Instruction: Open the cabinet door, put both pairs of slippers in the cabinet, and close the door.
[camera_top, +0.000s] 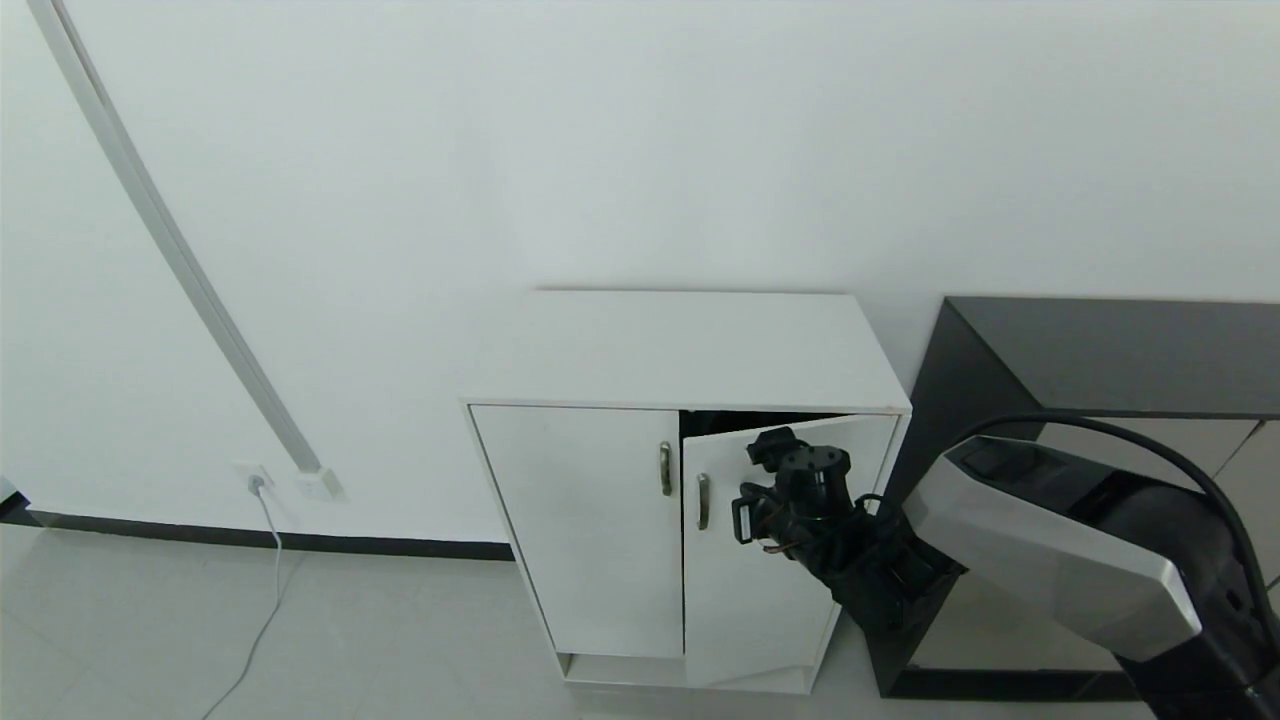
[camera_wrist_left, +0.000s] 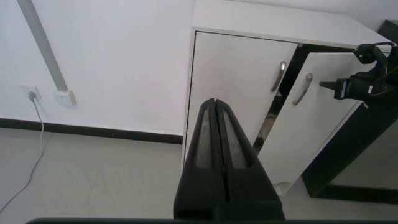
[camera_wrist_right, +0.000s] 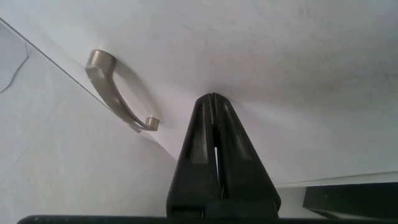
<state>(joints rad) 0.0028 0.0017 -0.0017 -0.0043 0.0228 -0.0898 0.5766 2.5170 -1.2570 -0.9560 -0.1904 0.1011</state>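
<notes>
1. White cabinet (camera_top: 690, 350) stands against the wall, its right door (camera_top: 760, 610) ajar.
2. Right gripper (camera_wrist_right: 214, 98), fingers pressed together, sits at that door's face beside the handle (camera_wrist_right: 118, 93).
3. Left gripper (camera_wrist_left: 215, 102), likewise closed, hangs well apart.

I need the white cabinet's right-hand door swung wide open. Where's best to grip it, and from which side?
Probably grip the curved metal handle of the right-hand door at mid-bar, coming straight from the front. It stands vertical, bowed off the panel with a gap behind, near the door's free edge, which is already ajar.
</notes>
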